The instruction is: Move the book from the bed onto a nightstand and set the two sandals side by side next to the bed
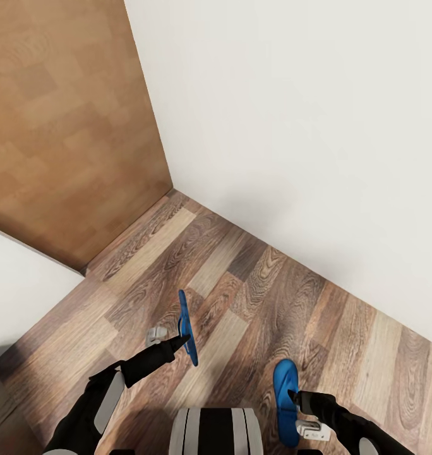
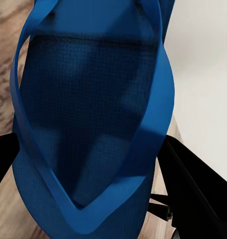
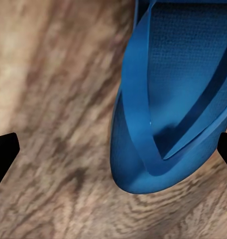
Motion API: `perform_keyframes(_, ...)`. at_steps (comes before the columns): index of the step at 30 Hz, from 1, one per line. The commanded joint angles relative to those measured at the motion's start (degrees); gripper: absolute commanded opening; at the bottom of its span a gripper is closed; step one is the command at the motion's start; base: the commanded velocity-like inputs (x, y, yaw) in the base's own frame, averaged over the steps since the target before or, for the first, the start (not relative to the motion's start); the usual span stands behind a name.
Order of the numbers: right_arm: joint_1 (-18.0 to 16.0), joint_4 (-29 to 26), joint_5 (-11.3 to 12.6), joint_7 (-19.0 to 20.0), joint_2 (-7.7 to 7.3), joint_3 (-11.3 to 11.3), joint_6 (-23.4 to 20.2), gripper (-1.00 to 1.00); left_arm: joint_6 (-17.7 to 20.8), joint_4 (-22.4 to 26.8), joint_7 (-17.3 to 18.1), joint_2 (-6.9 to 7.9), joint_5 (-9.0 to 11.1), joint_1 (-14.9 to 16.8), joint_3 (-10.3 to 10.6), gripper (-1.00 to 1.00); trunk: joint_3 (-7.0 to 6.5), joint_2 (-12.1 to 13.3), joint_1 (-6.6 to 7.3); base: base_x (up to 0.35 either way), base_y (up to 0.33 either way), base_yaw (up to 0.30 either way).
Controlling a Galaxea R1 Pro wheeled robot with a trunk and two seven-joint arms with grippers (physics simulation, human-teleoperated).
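Nearest item: robot trunk (image 1: 216, 431), grey and black, at the lower edge of the head view, serving as landmark for all entries. Left gripper (image 1: 183, 343): up and to the left of the trunk, over the wood-plank floor (image 1: 254, 284), closed on one blue sandal (image 1: 187, 327); this sandal is carried on edge, seen as a thin blue blade, and the left wrist view shows its sole and blue strap (image 2: 88, 129) lying between the dark fingers (image 2: 198, 194). Right gripper (image 1: 293, 398): just right of the trunk, open above the second blue sandal (image 1: 285, 399), which faces the head camera flat; it rests on the floor, and the right wrist view shows the sandal's end (image 3: 163, 129) off to one side of widely parted fingertips (image 3: 4, 152), so it is not held. Surroundings: white wall (image 1: 304, 126) ahead of the trunk, brown wooden panel (image 1: 64, 120) ahead and to the left, meeting at a corner. Task status, judged: one sandal collected, the second not yet, the pair well apart on opposite sides of the trunk, not yet set side by side at the bed; book transfer cannot be assessed from here. Remaining: pick up the second sandal, travel to the bed, place the pair, deal with the book if undone.
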State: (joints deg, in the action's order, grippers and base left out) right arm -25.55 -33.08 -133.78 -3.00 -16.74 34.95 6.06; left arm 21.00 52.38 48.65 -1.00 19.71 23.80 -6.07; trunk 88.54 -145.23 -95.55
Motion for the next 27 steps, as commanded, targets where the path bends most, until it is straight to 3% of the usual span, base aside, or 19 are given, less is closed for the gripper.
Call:
perform_keyframes(1,-0.02,-0.06,-0.61,-0.22,-0.04,0.11,0.09,1.0,0.53,0.0,0.22,-0.05,0.24,0.02,-0.17,-1.0,0.03,-0.01,0.01,0.0,0.0,0.0)
perform_keyframes(27,-0.02,-0.06,-0.61,-0.23,-0.04,0.09,0.09,1.0,0.59,0.0,0.3,-0.05,0.33,0.02,-0.17,-1.0,0.03,-0.01,0.01,0.0,0.042,0.0)
